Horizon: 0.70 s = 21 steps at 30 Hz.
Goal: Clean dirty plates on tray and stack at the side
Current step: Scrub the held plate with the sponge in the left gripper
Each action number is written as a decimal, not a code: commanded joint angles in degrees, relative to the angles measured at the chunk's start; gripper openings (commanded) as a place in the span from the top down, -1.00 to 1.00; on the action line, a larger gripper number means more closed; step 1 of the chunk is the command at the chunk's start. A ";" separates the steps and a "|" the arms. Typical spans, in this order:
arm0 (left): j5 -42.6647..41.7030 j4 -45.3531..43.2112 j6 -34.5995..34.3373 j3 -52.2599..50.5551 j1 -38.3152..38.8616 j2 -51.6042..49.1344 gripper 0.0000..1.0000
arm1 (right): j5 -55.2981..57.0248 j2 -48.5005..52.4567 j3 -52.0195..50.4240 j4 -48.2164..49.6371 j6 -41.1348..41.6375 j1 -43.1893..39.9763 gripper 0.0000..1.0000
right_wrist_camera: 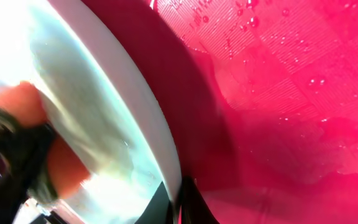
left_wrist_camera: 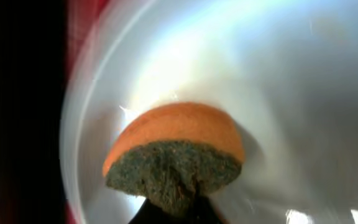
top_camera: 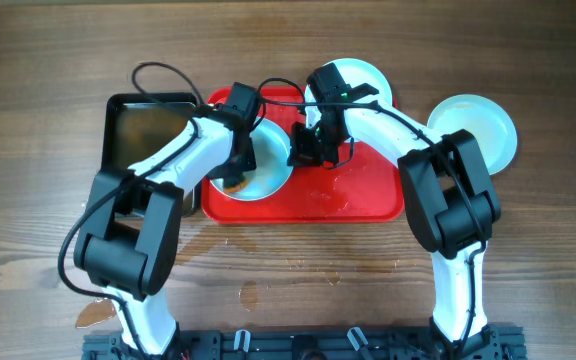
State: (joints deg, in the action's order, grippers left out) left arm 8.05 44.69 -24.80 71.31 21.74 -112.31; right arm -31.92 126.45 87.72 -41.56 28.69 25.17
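A pale blue-white plate (top_camera: pixel 268 165) lies on the left part of the red tray (top_camera: pixel 368 195). My left gripper (top_camera: pixel 236 168) is shut on an orange sponge with a dark green scouring face (left_wrist_camera: pixel 176 149) and presses it onto the inside of this plate (left_wrist_camera: pixel 291 93). My right gripper (top_camera: pixel 305 150) is shut on the plate's right rim (right_wrist_camera: pixel 160 130), its fingertips (right_wrist_camera: pixel 179 202) pinching the edge above the wet tray (right_wrist_camera: pixel 291 93). A second plate (top_camera: pixel 363 80) lies at the tray's far edge, partly under my right arm. A third plate (top_camera: pixel 483 130) lies on the table to the right.
A black tray (top_camera: pixel 148 125) with brownish water stands left of the red tray, touching it. Water drops lie on the wooden table (top_camera: pixel 298 270) in front of the red tray. Cables run over both arms.
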 commanded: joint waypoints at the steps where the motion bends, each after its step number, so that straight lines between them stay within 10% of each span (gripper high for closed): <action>1: -29.03 0.63 22.80 -3.98 0.26 -5.14 0.92 | -0.96 1.22 -0.09 0.68 -0.09 -0.39 0.92; 6: -30.91 -11.19 26.05 -3.98 -0.50 -5.14 0.92 | -0.96 1.22 -0.09 0.39 -0.17 -0.39 0.91; 13: 3.96 -12.13 -2.56 -3.98 -2.43 -5.14 0.92 | -0.94 1.22 -0.09 0.42 -0.17 -0.39 0.91; 21: 7.72 -15.78 -10.62 -10.40 -2.27 -5.14 0.92 | -0.94 1.22 -0.09 0.42 -0.22 -0.39 0.91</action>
State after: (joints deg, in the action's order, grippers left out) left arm 13.82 31.05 -32.73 68.73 19.94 -112.20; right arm -31.90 126.45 87.72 -41.56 28.69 25.17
